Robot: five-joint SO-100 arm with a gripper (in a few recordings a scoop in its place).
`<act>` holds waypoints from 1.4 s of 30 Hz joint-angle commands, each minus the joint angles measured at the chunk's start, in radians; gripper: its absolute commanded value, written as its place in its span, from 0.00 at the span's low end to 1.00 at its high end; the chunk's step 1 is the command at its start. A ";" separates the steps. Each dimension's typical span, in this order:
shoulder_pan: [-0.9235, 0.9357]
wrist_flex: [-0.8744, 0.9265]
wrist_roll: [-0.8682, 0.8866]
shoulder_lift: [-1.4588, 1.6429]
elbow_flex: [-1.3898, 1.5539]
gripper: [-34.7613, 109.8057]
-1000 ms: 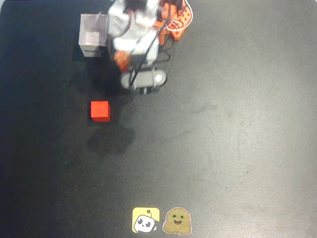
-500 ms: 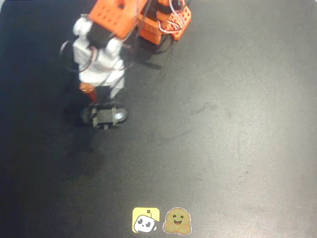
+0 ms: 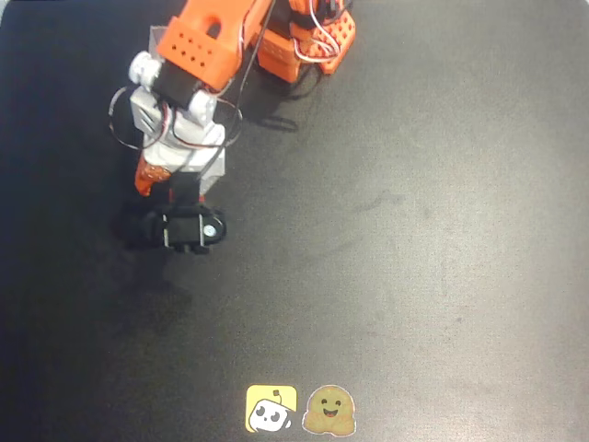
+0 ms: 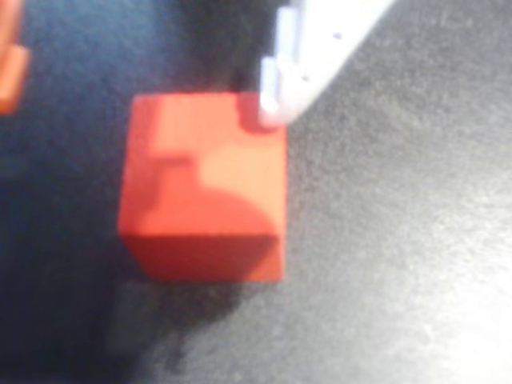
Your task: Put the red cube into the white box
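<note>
**Red cube under the gripper, jaws spread around it**

The red cube [image 4: 204,188] lies on the dark table [image 3: 414,230], toward its upper-left part in the overhead view, where a second ago it lay uncovered; since then the arm [image 3: 193,64] has swung over it and come lower, covering both it and the white box. The wrist view shows the cube close up, blurred, which the overhead view hides. The gripper [image 4: 144,72] is released: the white finger [image 4: 308,48] touches the cube's upper right corner, the orange finger [image 4: 10,68] stands well apart at the left edge. Nothing is grasped.
</note>
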 commanded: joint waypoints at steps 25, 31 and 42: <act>-0.034 -0.198 0.067 -0.178 0.029 0.24; -0.018 -0.124 0.164 -0.140 0.012 0.24; 0.213 0.238 0.683 0.173 -0.037 0.24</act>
